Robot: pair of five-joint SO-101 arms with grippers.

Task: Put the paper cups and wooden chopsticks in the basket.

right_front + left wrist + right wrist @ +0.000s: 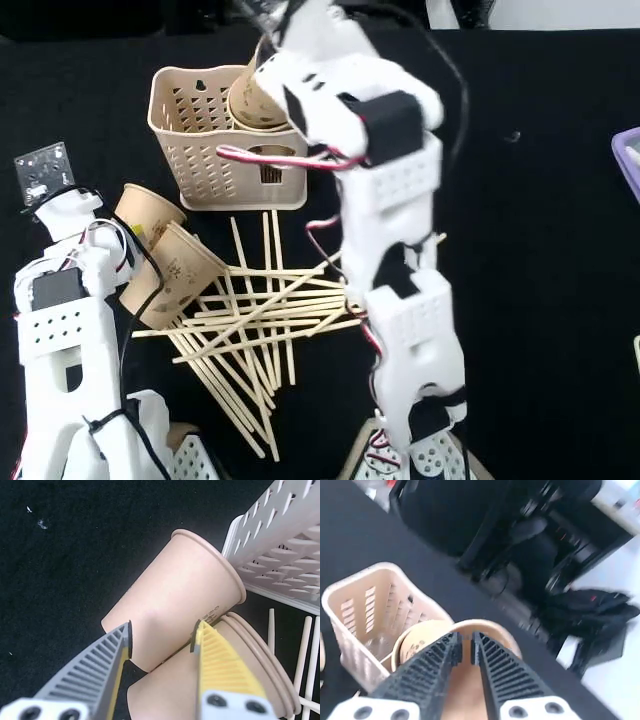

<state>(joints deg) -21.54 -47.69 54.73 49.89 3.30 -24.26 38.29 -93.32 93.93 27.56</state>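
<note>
**Left hand (162,640) set at the upper paper cup (180,595); right hand (466,647) with the held paper cup (502,637) at the basket (190,170).**

The left hand's fingers stand apart, one on each side of the upper paper cup's base end, not yet closed on it. The cup lies on its side. Its long axis runs from the hand toward the upper right of the left wrist frame, with the mouth almost against the basket wall. A second paper cup (235,680) lies touching it, beside the wooden chopsticks (250,320) scattered mid-frame on the black tabletop (520,250). The left arm is nearer both cups. The right hand appears pinched on the rim of the held paper cup, at the mouth of the beige slotted basket.
</note>
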